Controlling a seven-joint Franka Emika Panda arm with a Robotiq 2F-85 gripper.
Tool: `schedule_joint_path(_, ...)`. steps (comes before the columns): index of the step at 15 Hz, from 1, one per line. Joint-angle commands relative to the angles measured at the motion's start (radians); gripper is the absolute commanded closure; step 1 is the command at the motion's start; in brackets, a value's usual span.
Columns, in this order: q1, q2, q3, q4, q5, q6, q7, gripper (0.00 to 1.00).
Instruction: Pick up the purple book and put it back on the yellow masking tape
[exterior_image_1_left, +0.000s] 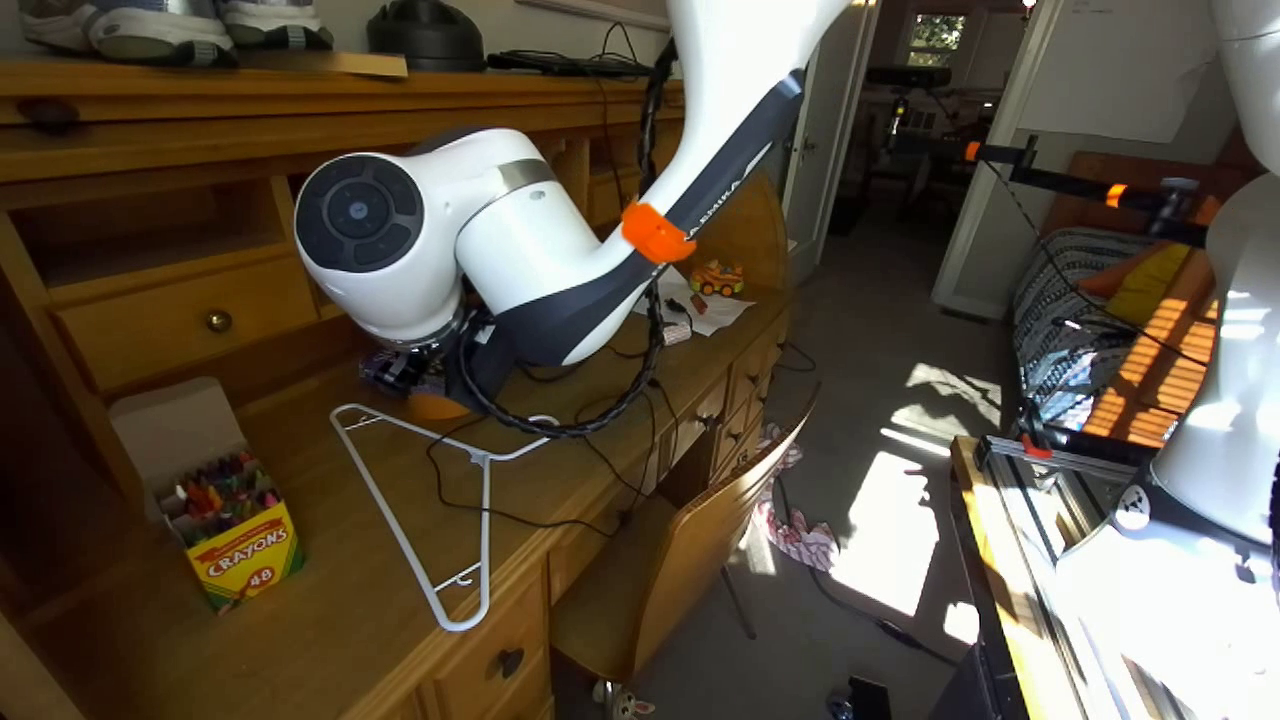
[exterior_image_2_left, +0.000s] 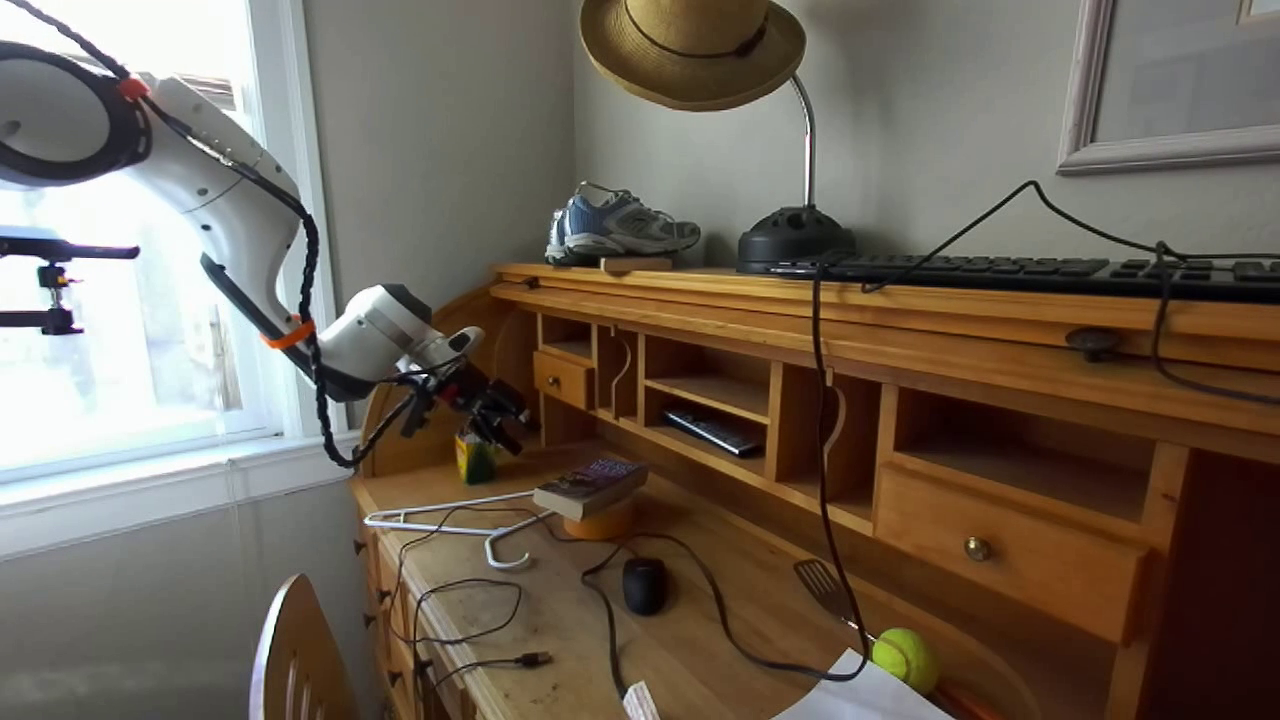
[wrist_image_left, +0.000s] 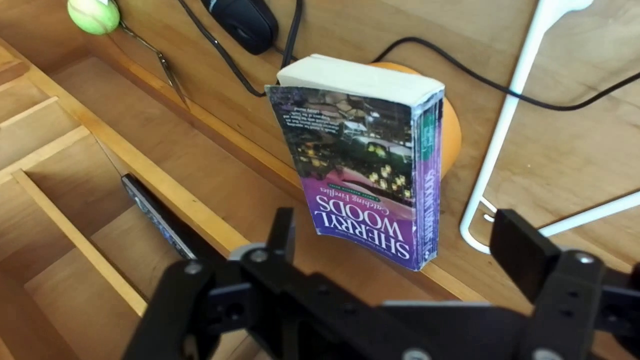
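The purple book (exterior_image_2_left: 592, 487) lies flat on top of the yellow masking tape (exterior_image_2_left: 602, 522) on the desk, overhanging its edges. In the wrist view the book (wrist_image_left: 360, 165) shows its cover and spine, and part of the tape (wrist_image_left: 451, 135) shows behind it. My gripper (wrist_image_left: 400, 242) is open and empty, its fingers wide apart, with the near end of the book ahead between them and not touching. In an exterior view the gripper (exterior_image_2_left: 508, 425) is above and beside the book. In an exterior view the arm hides most of the book, and the tape (exterior_image_1_left: 437, 407) shows partly.
A white hanger (exterior_image_1_left: 487, 540) lies beside the tape, with black cables around it. A yellow crayon box (exterior_image_1_left: 245, 555) stands near the hanger. A black mouse (exterior_image_2_left: 644, 586), a tennis ball (exterior_image_2_left: 905, 655) and desk shelves with a remote (exterior_image_2_left: 712, 432) are nearby. A chair (exterior_image_1_left: 690, 540) stands in front.
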Motion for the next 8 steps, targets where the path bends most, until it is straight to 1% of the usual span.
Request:
schedule_joint_path(1, 0.017, 0.114, -0.022, 0.145, 0.028, -0.026, -0.035, 0.0)
schedule_joint_path(3, 0.014, 0.155, -0.022, 0.193, 0.058, -0.044, -0.054, 0.0)
schedule_joint_path(4, 0.015, 0.09, -0.029, 0.112, 0.035, -0.007, -0.028, 0.0)
schedule_joint_path(8, 0.016, 0.103, -0.032, 0.128, 0.037, -0.007, -0.031, 0.0)
